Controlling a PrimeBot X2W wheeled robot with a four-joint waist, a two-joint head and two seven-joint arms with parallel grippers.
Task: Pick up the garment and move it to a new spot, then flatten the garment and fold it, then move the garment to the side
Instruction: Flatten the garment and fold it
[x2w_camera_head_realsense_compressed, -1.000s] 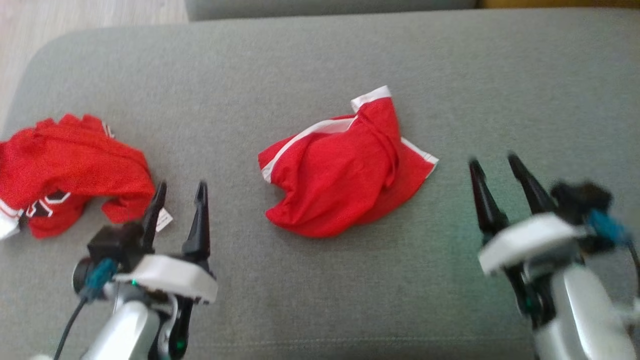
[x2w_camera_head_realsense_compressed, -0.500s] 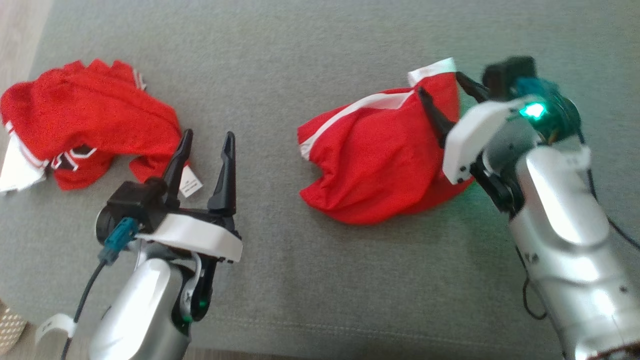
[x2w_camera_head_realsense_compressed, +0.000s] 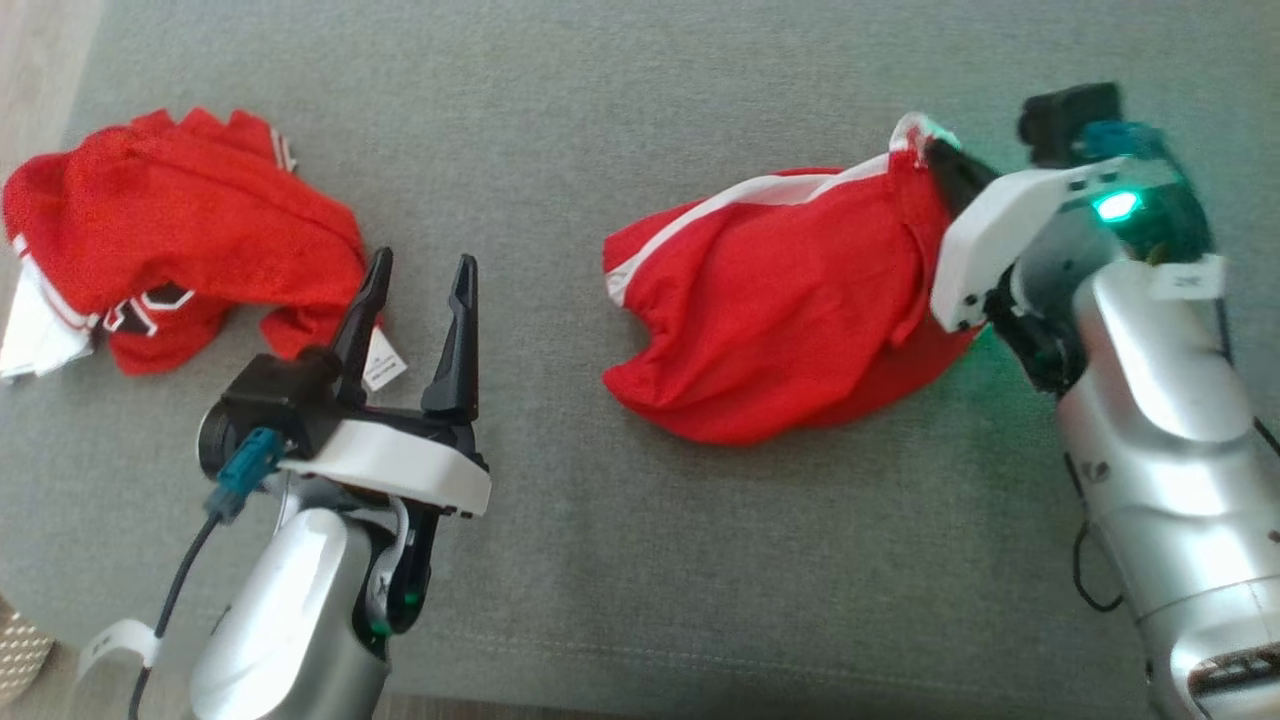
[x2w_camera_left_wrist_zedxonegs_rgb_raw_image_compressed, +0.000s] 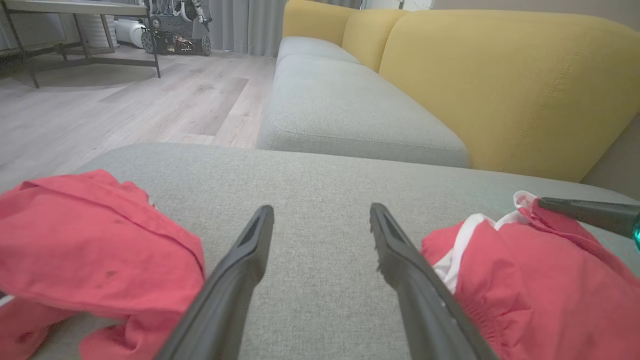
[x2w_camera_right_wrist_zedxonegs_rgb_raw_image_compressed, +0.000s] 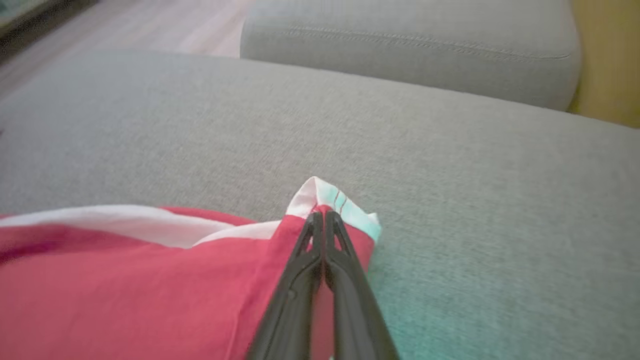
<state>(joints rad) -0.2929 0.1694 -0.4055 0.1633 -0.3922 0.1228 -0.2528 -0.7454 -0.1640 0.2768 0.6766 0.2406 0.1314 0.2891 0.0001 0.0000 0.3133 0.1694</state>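
The grey cushion (x2w_camera_head_realsense_compressed: 640, 560) bears two red heaps well apart: the garment (x2w_camera_head_realsense_compressed: 180, 240) lies crumpled at the robot's left (its white tag (x2w_camera_head_realsense_compressed: 383, 362) just beside a finger of the left gripper (x2w_camera_head_realsense_compressed: 422, 260)), and the smaller red garment (x2w_camera_head_realsense_compressed: 780, 310) lies to the right. The right gripper (x2w_camera_right_wrist_zedxonegs_rgb_raw_image_compressed: 320, 215) pinches the smaller one's white-edged corner, while the left gripper hovers empty with its jaws spread.

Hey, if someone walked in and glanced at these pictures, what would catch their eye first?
Two bright red clothes lie on the grey cushion: a crumpled red T-shirt at the far left and a smaller red garment right of centre. The right gripper is shut on that smaller garment's white-edged far corner, while the left gripper hangs open just beside the T-shirt.
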